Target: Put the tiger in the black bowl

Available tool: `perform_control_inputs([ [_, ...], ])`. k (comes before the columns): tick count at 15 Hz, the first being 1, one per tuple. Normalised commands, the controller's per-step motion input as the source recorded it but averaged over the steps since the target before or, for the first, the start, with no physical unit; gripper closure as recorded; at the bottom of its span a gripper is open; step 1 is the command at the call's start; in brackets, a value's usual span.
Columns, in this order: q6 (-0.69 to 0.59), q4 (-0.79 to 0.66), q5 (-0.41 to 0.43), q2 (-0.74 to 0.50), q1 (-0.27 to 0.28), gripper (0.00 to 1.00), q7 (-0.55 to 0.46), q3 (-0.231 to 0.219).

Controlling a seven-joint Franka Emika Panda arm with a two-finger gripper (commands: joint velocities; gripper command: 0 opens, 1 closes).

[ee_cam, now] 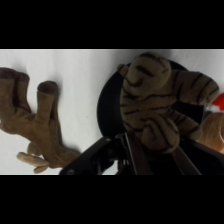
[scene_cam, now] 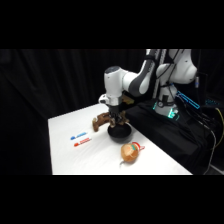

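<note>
Arm point(scene_cam: 131, 80): glossy white rounded link shells with dark grey to black joint sections between them. Base area at the upper right carries blue cables point(scene_cam: 187, 100) and a small teal-green indicator light point(scene_cam: 172, 113). End effector point(ee_cam: 131, 159): black linkage and dark angular bars, seen in the wrist view; no markings or screws can be made out.

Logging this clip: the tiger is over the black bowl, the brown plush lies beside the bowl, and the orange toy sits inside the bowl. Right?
Not quite. The orange toy is not inside the black bowl; the side view shows it on the table apart from the bowl. The rest stands: in the wrist view the tiger is over the bowl, with the brown plush beside it.
</note>
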Motion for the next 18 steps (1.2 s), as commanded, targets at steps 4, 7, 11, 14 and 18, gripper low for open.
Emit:
perform_control_inputs([
  [4, 0.43, -0.14, -0.058, 0.02, -0.033, 0.57, -0.15, 0.002],
  [7, 0.21, -0.04, 0.034, 0.03, -0.06, 0.36, -0.2, 0.019],
  [11, -0.1, -0.02, 0.017, -0.17, -0.05, 0.03, -0.18, 0.015],
  [14, -0.46, 0.02, -0.02, -0.37, -0.02, 0.0, -0.13, 0.016],
  [18, -0.76, 0.18, -0.001, -0.47, -0.002, 0.0, -0.11, 0.027],
])
